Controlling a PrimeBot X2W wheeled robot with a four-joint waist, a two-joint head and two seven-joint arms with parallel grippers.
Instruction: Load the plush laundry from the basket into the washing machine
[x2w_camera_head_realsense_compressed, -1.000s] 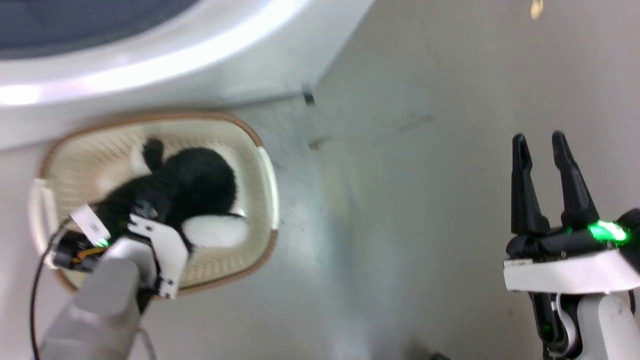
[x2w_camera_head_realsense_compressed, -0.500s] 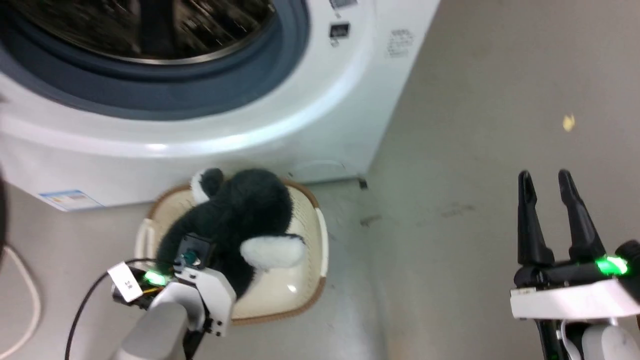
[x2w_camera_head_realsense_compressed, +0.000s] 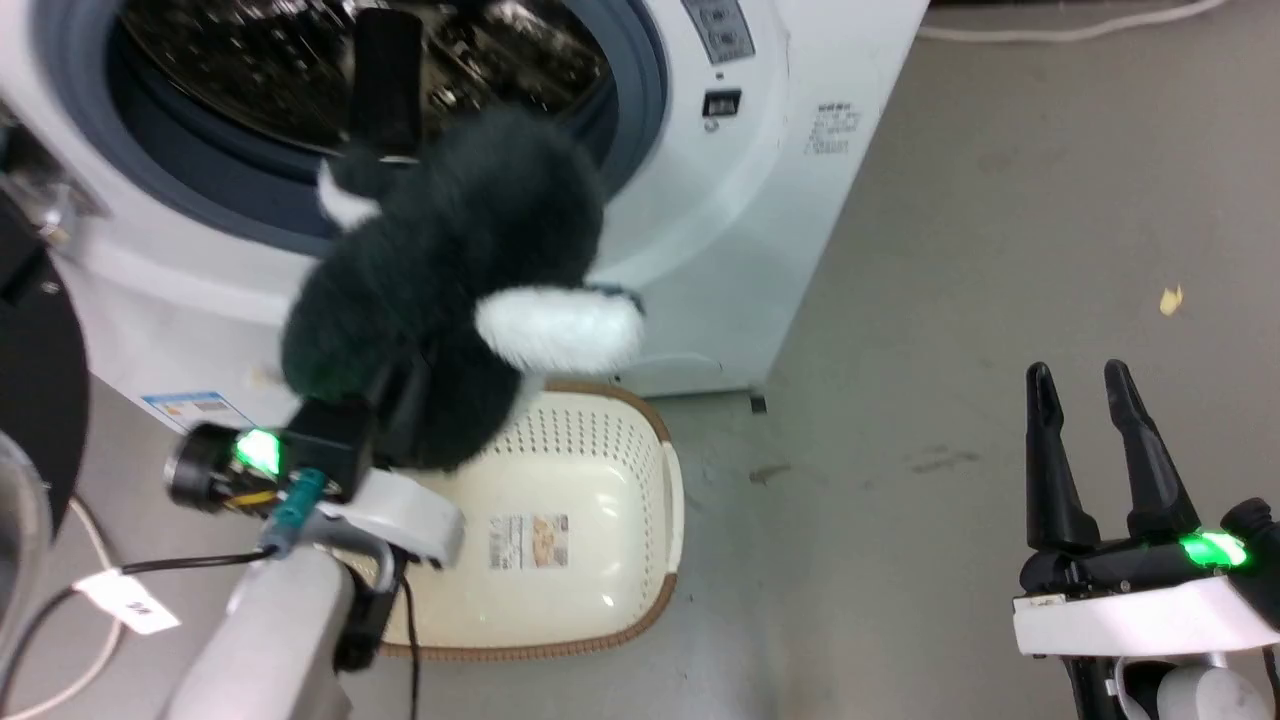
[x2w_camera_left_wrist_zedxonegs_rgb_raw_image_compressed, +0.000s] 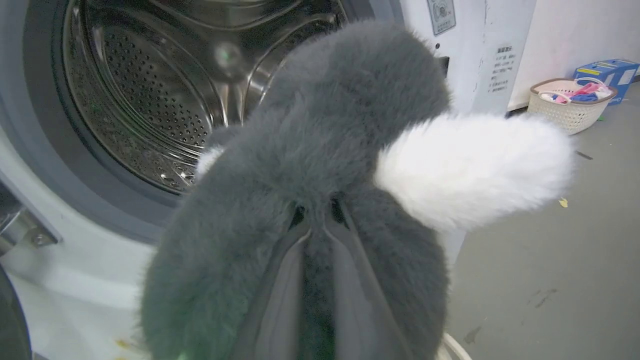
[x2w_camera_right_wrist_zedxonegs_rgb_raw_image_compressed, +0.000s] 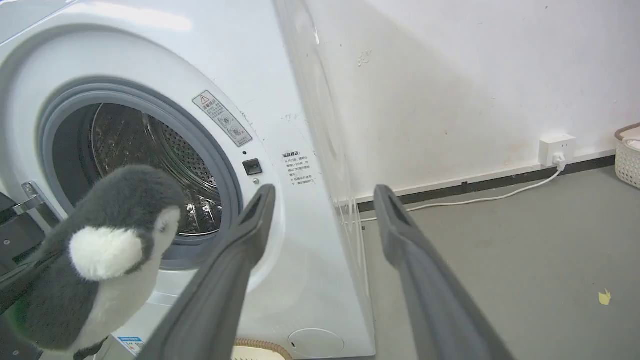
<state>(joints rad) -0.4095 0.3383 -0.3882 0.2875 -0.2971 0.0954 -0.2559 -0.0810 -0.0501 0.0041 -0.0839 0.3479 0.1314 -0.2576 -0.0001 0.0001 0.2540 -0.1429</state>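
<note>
Your left gripper (x2w_camera_left_wrist_zedxonegs_rgb_raw_image_compressed: 315, 222) has lifted the plush laundry (x2w_camera_head_realsense_compressed: 470, 250) clear of the basket (x2w_camera_head_realsense_compressed: 600, 440) since half a second ago, and the head camera has tilted up with it. The washing machine (x2w_camera_head_realsense_compressed: 770, 180) stands at the far left, its porthole (x2w_camera_head_realsense_compressed: 640, 110) open and the steel drum (x2w_camera_left_wrist_zedxonegs_rgb_raw_image_compressed: 150, 100) showing inside. The plush hangs in front of the porthole's lower right rim, outside the drum, with one white patch sticking out to the right. Below it and nearer you, the basket sits on the floor (x2w_camera_head_realsense_compressed: 950, 250) just before the washer's base, a label sticker (x2w_camera_head_realsense_compressed: 528, 540) on its bottom. The left gripper's fingers are sunk in the dark fur. They seem pinched on the toy, though the tips are buried. Your right gripper (x2w_camera_head_realsense_compressed: 1082, 375) hovers at the near right, fingers parted and holding nothing. A small yellow scrap (x2w_camera_head_realsense_compressed: 1170, 298) lies beyond it.
</note>
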